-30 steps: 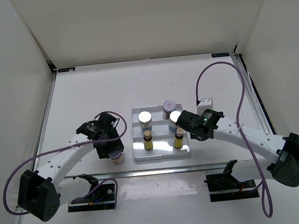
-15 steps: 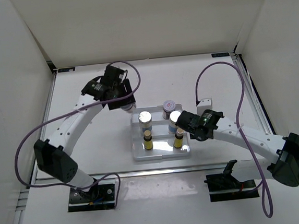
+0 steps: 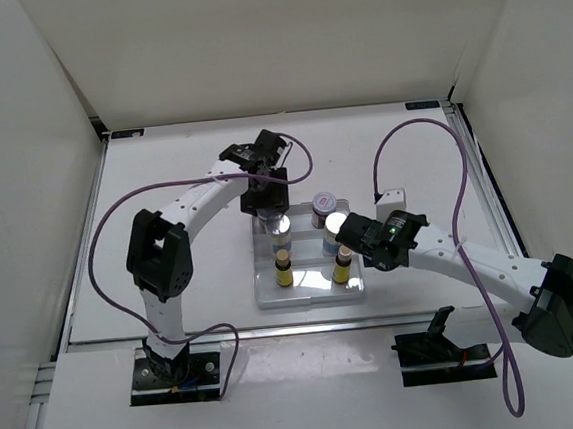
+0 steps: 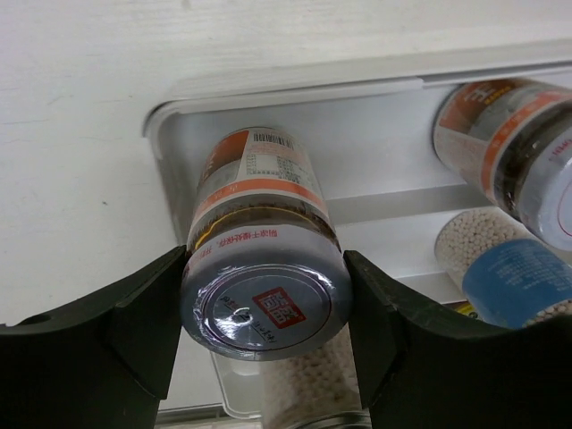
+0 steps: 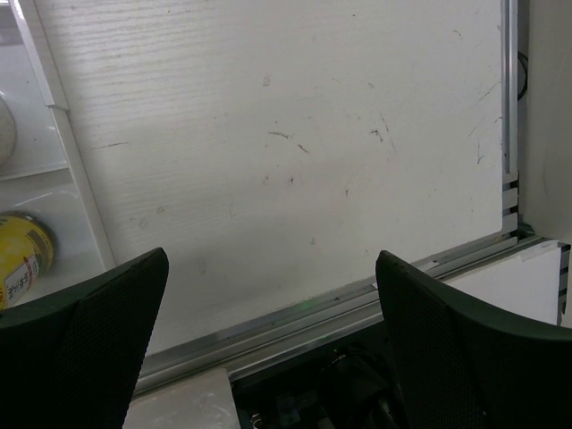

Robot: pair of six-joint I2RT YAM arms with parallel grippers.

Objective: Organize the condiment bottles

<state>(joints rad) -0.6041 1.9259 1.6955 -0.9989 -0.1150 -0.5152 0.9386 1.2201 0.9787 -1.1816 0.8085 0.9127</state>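
**Inspector A:** Top view?
**Inspector B:** Left claw (image 3: 267, 211) sits over the back left corner of the tray (image 3: 264, 299). Right claw (image 3: 352, 237) is just beside the tray's right side.
**A:** Left wrist?
**B:** Fingers clamp a shaker jar (image 4: 259, 223) on both sides, at that corner.
**A:** Right wrist?
**B:** Fingers spread wide, nothing between them, over bare desk (image 5: 313, 134). A yellow bottle (image 5: 20, 257) shows at the left edge.

Shaker jars, silver lids: 4 total. Red-label jar (image 4: 264, 259), 2nd red-label jar (image 4: 505, 134), blue-label jar (image 4: 523, 281), hidden-label jar (image 4: 299, 384). Yellow bottles, tan caps: 2, L bottle (image 3: 283, 271) and R bottle (image 3: 343, 268). White tray (image 3: 309, 295): 1. Robot arms: 2, left arm (image 3: 200, 195), right arm (image 3: 471, 259). Purple cables (image 3: 419, 122): 2.
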